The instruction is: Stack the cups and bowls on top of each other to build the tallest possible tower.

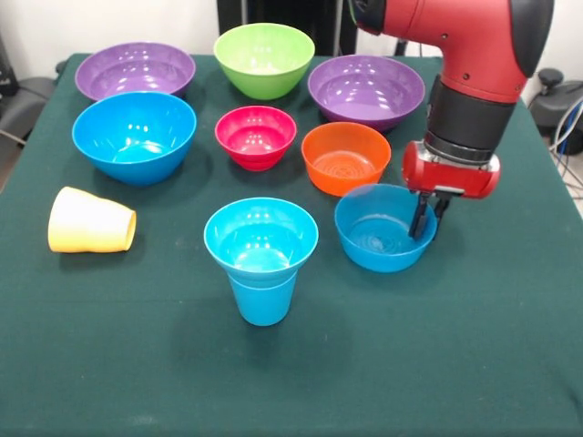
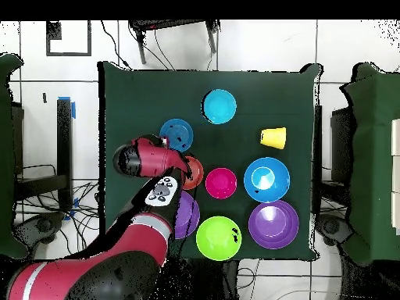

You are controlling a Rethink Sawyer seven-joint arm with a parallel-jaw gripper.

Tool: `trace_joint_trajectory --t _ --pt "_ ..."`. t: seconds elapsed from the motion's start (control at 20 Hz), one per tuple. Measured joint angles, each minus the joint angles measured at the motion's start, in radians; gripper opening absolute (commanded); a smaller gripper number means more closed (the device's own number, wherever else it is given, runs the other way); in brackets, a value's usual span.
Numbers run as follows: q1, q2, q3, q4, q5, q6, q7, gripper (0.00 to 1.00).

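The tower stands at the front middle: a sky-blue cup (image 1: 262, 299) with one blue bowl (image 1: 261, 238) nested in its mouth; it also shows in the overhead view (image 2: 219, 105). My gripper (image 1: 427, 218) reaches down over the right rim of a small blue bowl (image 1: 375, 235) that rests on the table, one finger inside and one outside, shut on the rim. The yellow cup (image 1: 91, 221) lies on its side at the left. In the overhead view the arm's red wrist hides the gripper beside that bowl (image 2: 176, 134).
Loose bowls stand behind: large blue (image 1: 135, 135), pink-red (image 1: 256, 135), orange (image 1: 346, 157), two purple (image 1: 135, 71) (image 1: 366, 89), lime green (image 1: 264, 56). The orange bowl sits close behind the gripped bowl. The green table (image 1: 437, 364) is bare along its front.
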Motion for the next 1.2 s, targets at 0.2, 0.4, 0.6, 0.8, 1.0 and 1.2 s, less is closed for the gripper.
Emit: trace_joint_trajectory --t 0.2,0.4,0.6,0.8,1.0,1.2 --pt "0.019 -0.005 -0.003 -0.015 0.011 0.052 0.000 0.00" --pt "0.042 -0.016 -0.012 -0.028 0.020 0.121 0.004 0.00" --pt "0.060 -0.019 -0.029 -0.072 0.036 0.211 0.025 0.00" --pt "0.065 -0.014 -0.052 -0.146 0.048 0.312 0.065 0.00" --pt "0.064 -0.002 -0.082 -0.242 0.050 0.409 0.111 0.00" --pt "0.055 0.018 -0.107 -0.351 0.050 0.499 0.146 0.00"
